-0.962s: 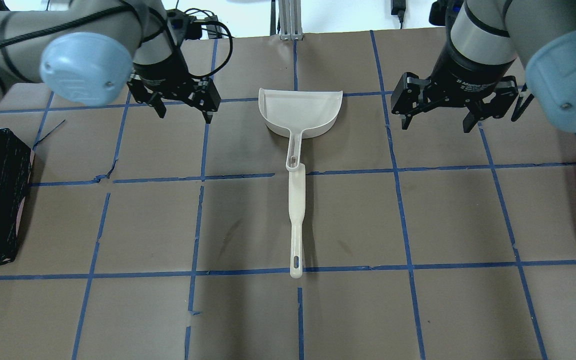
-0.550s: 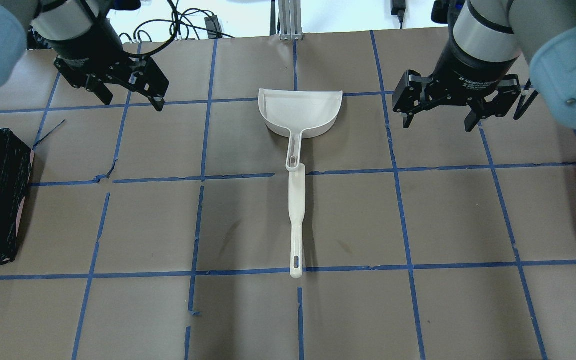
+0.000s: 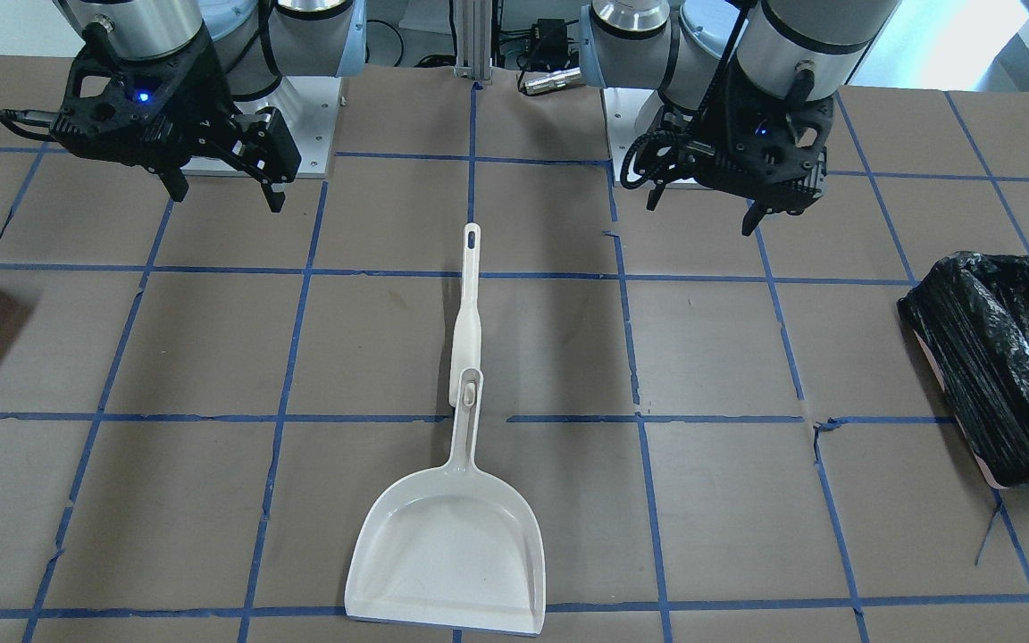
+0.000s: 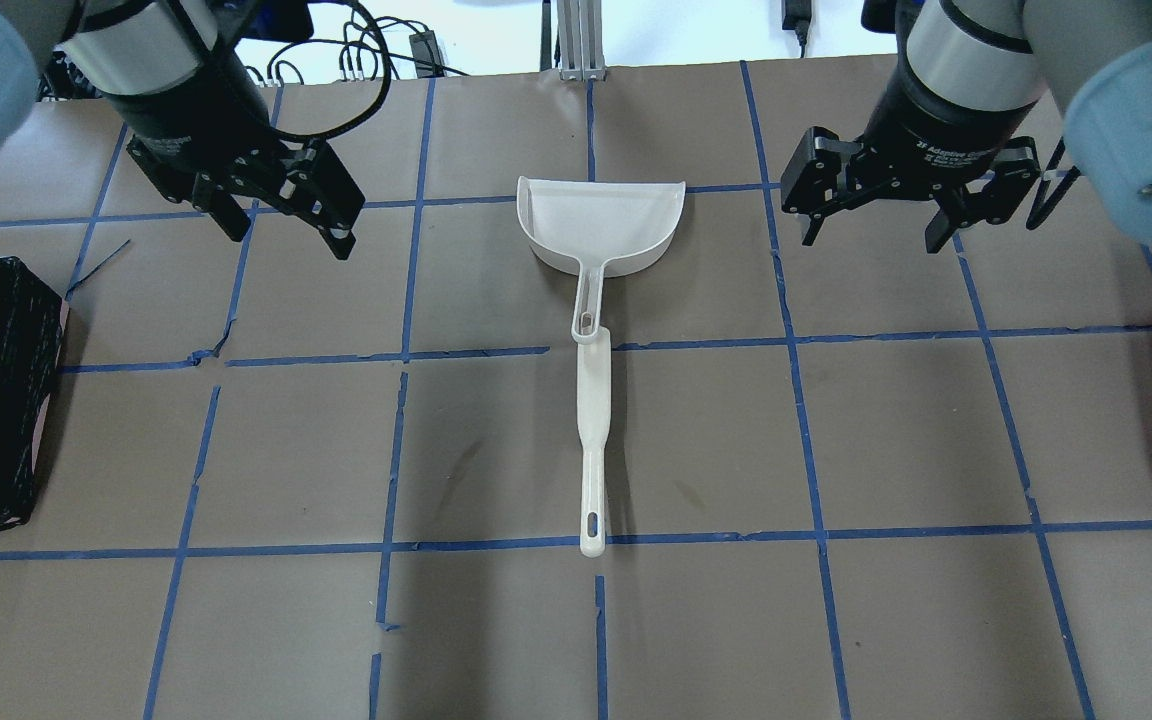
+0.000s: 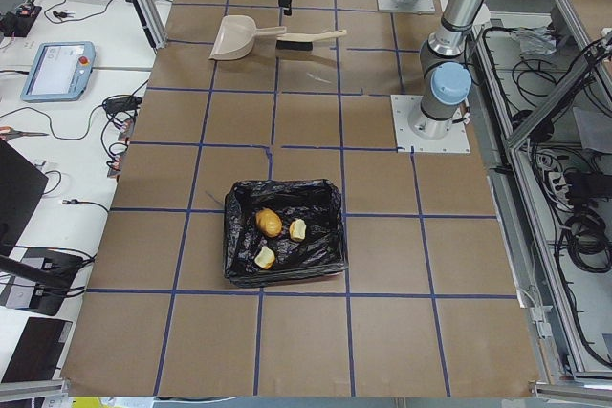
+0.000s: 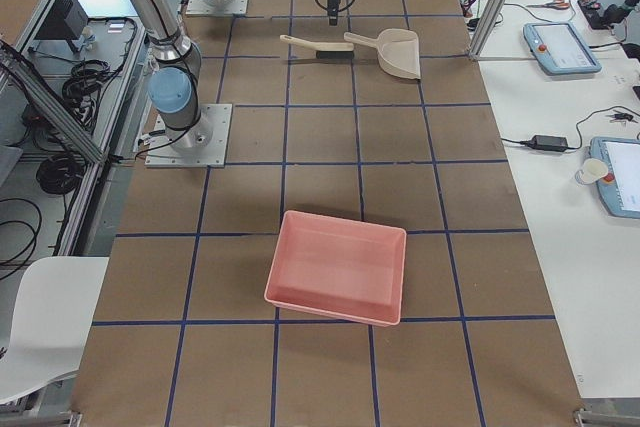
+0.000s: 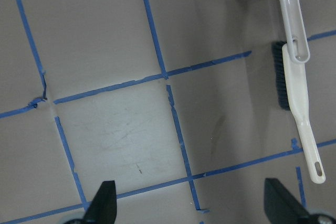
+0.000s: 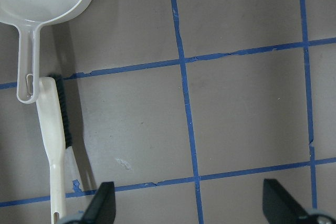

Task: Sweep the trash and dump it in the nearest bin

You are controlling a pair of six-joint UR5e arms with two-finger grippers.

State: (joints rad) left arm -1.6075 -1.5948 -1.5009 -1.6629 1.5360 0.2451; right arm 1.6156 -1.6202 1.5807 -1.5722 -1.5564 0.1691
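Closest to the robot's base, both arms hang high over the brown table, one to each side of the middle line. The left gripper is spread wide and holds nothing; its wrist camera shows only bare paper and blue tape between the fingertips. The right gripper is just as wide and just as empty. Held up and apart like this, they look parked clear of the tools, not set up for a grasp.

Further out, the white brush lies flat on the table, its handle pointing toward the robot and its dark bristles turned to one side. The brush head touches the end loop of the dustpan, which lies beyond it with its open mouth facing away from the robot. The two form one straight line down the centre, probably so that either arm can reach them. The pan is empty.

Out at the table's end on the robot's left sits the bin, lined with a crinkled black bag. The trash is inside it: an orange-brown lump and two pale chunks, close together on the bag's floor. At the opposite end lies an unlined pink tray, with nothing in it.

With no scraps visible on the table and the tools laid down, the job looks finished.
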